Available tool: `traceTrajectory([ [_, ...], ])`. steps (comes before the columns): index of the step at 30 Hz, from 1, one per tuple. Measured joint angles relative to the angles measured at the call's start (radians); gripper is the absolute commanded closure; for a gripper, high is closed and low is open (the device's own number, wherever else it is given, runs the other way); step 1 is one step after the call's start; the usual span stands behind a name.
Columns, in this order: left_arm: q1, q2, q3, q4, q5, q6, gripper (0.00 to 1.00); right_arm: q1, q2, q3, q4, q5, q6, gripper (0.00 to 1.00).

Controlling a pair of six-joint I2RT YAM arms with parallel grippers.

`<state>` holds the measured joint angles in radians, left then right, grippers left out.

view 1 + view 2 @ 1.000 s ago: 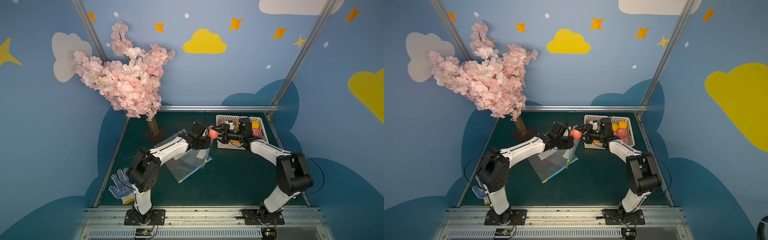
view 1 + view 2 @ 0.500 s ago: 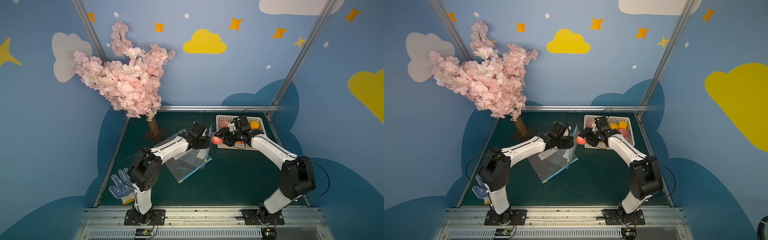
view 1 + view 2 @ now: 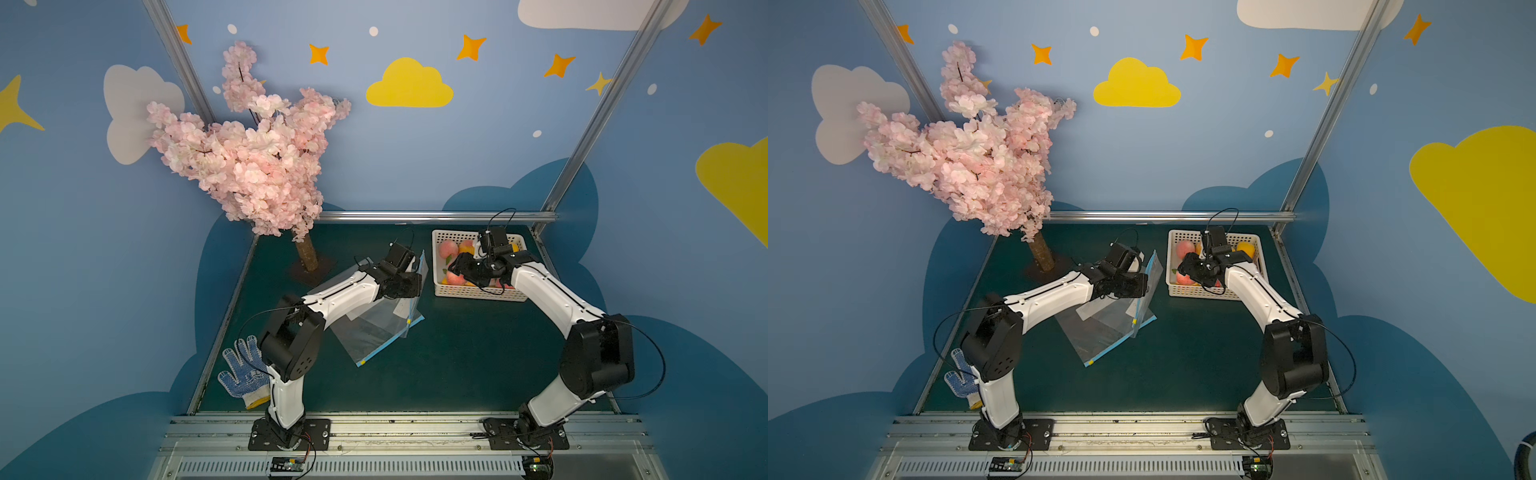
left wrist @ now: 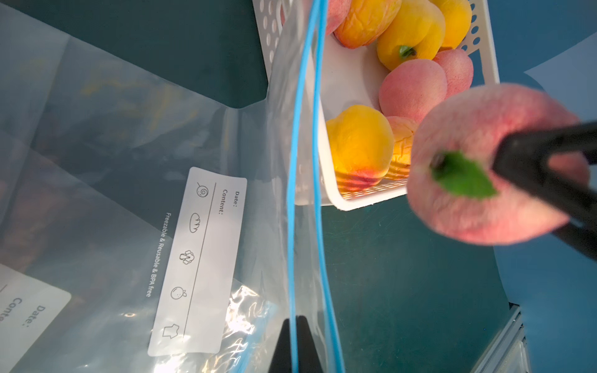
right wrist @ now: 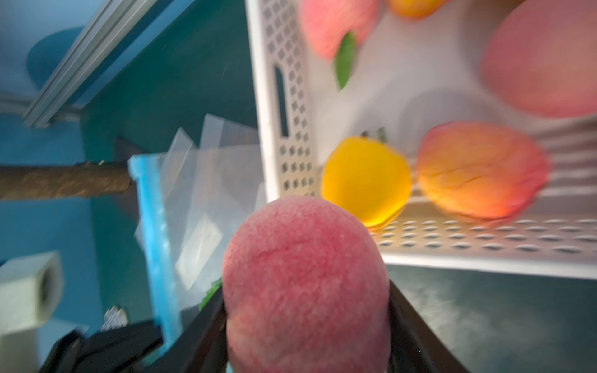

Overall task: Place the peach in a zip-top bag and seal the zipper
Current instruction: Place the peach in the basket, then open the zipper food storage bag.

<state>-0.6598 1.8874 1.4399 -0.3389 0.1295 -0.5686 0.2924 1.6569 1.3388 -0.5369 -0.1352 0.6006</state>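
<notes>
**A:** Moved: right arm backed off. A second ago the peach was right up at the bag mouth; now it hangs over the left side of the basket in both top views. Left arm hasn't budged.

**B:** Right fingers?

**A:** Clamped on the peach, one on each side, with the leaf end facing the left wrist camera. It's held up off the surface.

**B:** So it's in the bag?

**A:** No. It's outside the zip-top bag, near the raised edge but apart from it.

**B:** Left fingers?

**A:** Pressed together on the blue zipper strip, holding that edge up. The rest of the bag lies flat on the surface. The two blue tracks run just apart, so the mouth is barely parted.

**B:** Anything else?

**A:** Yellow and pink fruit in the basket. A second bag with its own label lies under the first. Blossom tree is at the back left, and a dotted glove lies by the left arm's base.
</notes>
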Motion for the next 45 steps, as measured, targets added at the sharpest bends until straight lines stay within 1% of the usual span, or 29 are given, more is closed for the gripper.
traceTrajectory([
  [2, -0.003, 0.0, 0.0, -0.007, -0.003, 0.002, 0.97, -0.024, 0.038, 0.034, -0.01, 0.053, -0.027, 0.61],
  [3, -0.004, 0.0, 0.0, -0.01, -0.006, 0.004, 0.97, -0.029, 0.063, 0.057, -0.023, 0.075, -0.043, 0.59],
  [5, -0.01, 0.0, 0.0, -0.015, -0.011, 0.006, 0.97, -0.029, 0.113, 0.111, -0.067, 0.102, -0.073, 0.5],
  [6, -0.013, 0.0, 0.0, -0.018, -0.014, 0.008, 0.97, -0.027, 0.137, 0.137, -0.09, 0.113, -0.09, 0.45],
  [8, -0.02, 0.0, 0.0, -0.022, -0.018, 0.012, 0.97, -0.024, 0.177, 0.184, -0.139, 0.129, -0.12, 0.27],
  [9, -0.024, 0.0, 0.0, -0.025, -0.02, 0.016, 0.97, -0.021, 0.191, 0.203, -0.166, 0.138, -0.134, 0.2],
  [10, -0.027, 0.0, 0.0, -0.029, -0.024, 0.018, 0.97, -0.018, 0.198, 0.217, -0.191, 0.149, -0.15, 0.16],
  [14, -0.037, 0.0, 0.006, -0.043, -0.04, 0.023, 0.97, -0.007, 0.163, 0.225, -0.25, 0.15, -0.183, 0.12],
  [17, -0.04, 0.0, 0.006, -0.049, -0.051, 0.025, 0.97, 0.014, 0.064, 0.188, -0.251, 0.107, -0.19, 0.13],
  [21, -0.042, 0.0, 0.006, -0.053, -0.055, 0.028, 0.97, 0.071, -0.09, 0.103, -0.218, -0.027, -0.17, 0.14],
  [24, -0.044, 0.0, 0.011, -0.057, -0.057, 0.031, 0.97, 0.126, -0.126, 0.068, -0.189, -0.113, -0.131, 0.18],
  [27, -0.048, 0.0, 0.021, -0.055, -0.058, 0.035, 0.97, 0.171, -0.109, 0.046, -0.161, -0.165, -0.091, 0.24],
  [31, -0.047, 0.0, 0.023, -0.057, -0.063, 0.039, 0.97, 0.18, -0.064, 0.041, -0.136, -0.188, -0.048, 0.34],
  [34, -0.048, 0.0, 0.023, -0.053, -0.062, 0.041, 0.97, 0.18, -0.034, 0.041, -0.118, -0.197, -0.03, 0.35],
  [39, -0.048, 0.0, 0.023, -0.049, -0.055, 0.042, 0.97, 0.18, 0.005, 0.042, -0.087, -0.227, -0.021, 0.33],
  [41, -0.048, 0.0, 0.023, -0.047, -0.054, 0.042, 0.97, 0.18, 0.021, 0.046, -0.081, -0.235, -0.018, 0.35],
  [45, -0.048, -0.001, 0.023, -0.041, -0.054, 0.042, 0.97, 0.18, 0.057, 0.052, -0.071, -0.235, -0.012, 0.43],
])
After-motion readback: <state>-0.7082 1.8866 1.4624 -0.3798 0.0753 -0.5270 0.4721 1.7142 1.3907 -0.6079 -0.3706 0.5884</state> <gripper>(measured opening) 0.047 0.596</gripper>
